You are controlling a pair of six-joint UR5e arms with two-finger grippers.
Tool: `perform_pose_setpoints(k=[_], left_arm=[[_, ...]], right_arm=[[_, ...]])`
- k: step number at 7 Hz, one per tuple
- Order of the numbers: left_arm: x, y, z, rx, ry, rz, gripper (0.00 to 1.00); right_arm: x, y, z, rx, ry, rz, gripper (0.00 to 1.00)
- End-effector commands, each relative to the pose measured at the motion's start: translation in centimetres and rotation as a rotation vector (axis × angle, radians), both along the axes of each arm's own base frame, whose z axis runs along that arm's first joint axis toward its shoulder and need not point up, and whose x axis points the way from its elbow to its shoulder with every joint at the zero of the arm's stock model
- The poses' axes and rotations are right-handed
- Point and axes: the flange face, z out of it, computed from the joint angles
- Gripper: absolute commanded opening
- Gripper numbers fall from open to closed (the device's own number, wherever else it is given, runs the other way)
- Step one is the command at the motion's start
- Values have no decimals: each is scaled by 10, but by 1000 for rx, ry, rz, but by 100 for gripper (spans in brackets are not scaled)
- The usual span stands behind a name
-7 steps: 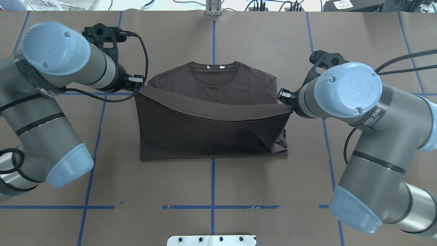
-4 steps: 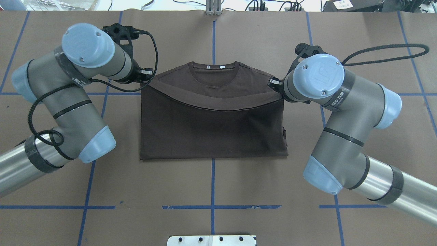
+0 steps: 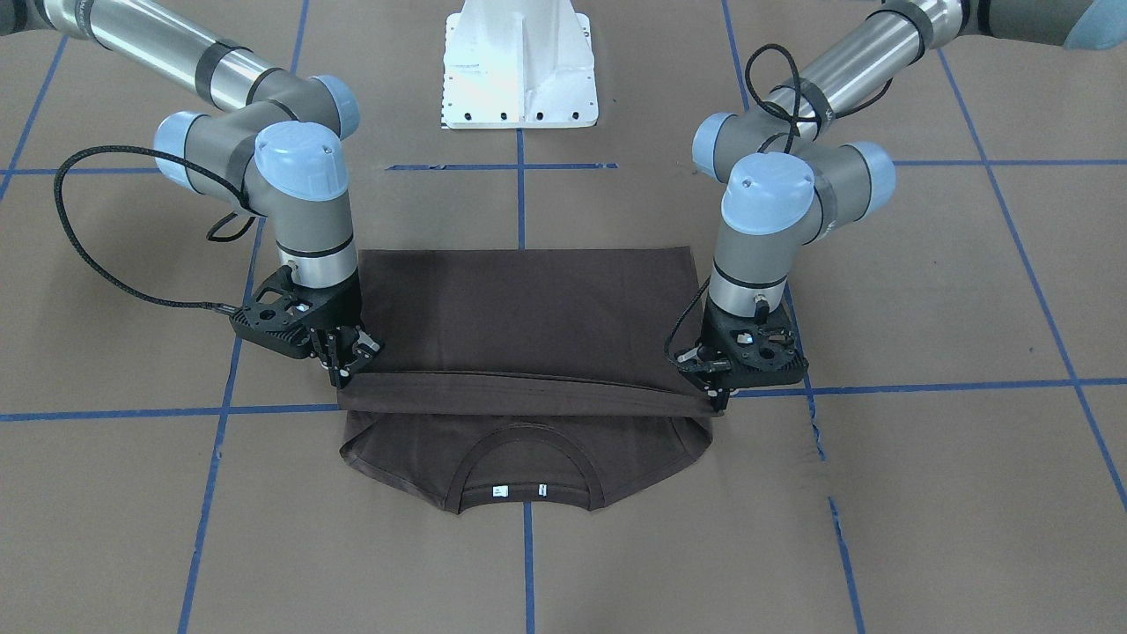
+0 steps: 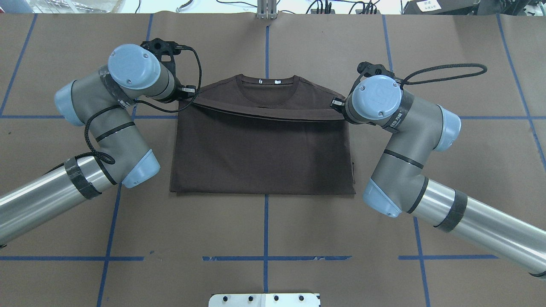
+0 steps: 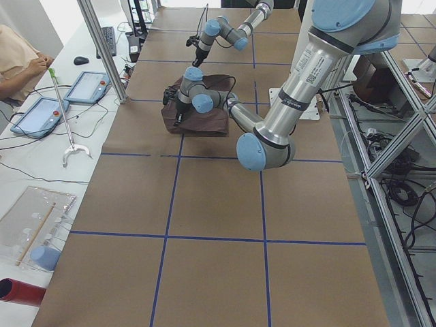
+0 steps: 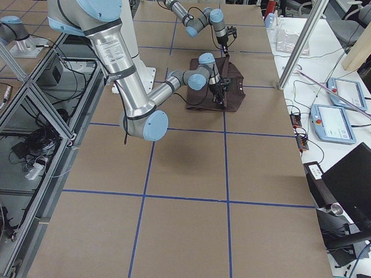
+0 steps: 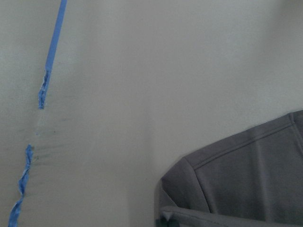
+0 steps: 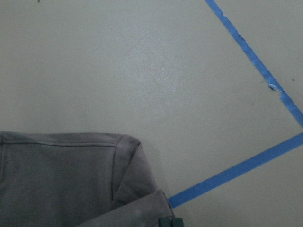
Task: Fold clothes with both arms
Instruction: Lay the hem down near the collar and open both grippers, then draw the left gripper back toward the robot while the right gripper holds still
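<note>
- Both grippers have carried the hem (image 4: 264,114) farther toward the collar (image 4: 266,81) since a second ago, and its sag is now pulled nearly straight.
- One hem corner is pinched in the left gripper (image 3: 715,398), the other in the right gripper (image 3: 345,374).
- Between them the hem runs taut across the chest.
- Mid-table (image 4: 426,51) lies the shirt (image 4: 260,149), its lower half folded over, shoulders and collar uncovered.

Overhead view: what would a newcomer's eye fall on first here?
A dark brown T-shirt lies in the middle of the table, its lower half folded up toward the collar. The left gripper and right gripper each pinch one end of the hem, just short of the collar.
</note>
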Motion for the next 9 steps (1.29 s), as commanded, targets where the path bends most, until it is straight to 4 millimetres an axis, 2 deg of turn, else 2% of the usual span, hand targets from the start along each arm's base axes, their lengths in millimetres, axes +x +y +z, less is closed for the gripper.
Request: perform_pose_setpoints(k=[1,2,3,4,5,7,8,9], left_arm=[[7,-1,7,-6,-7,6,0],[7,0,8,-7,-8,6,0],[7,0,9,-7,-7,7,7],[4,1,9,38,-33,54,99],[-4,4,0,96,-29,89,100],[-31,42,-10,136,22,104,100],[-46,71,-1,122,54,134,100],[-55,119,6,115,80,172,100]], right_arm=[[2,-5,5,4,11,-3,0],[1,-6,10,2,21,-8,0],[0,-6,11,1,22,-9,0],[-1,-6,11,25,39,-33,99],[4,-8,4,68,49,-82,100],[27,-8,-12,111,23,-151,100],[36,-1,-12,121,17,-161,100],[38,2,-14,125,11,-166,100]])
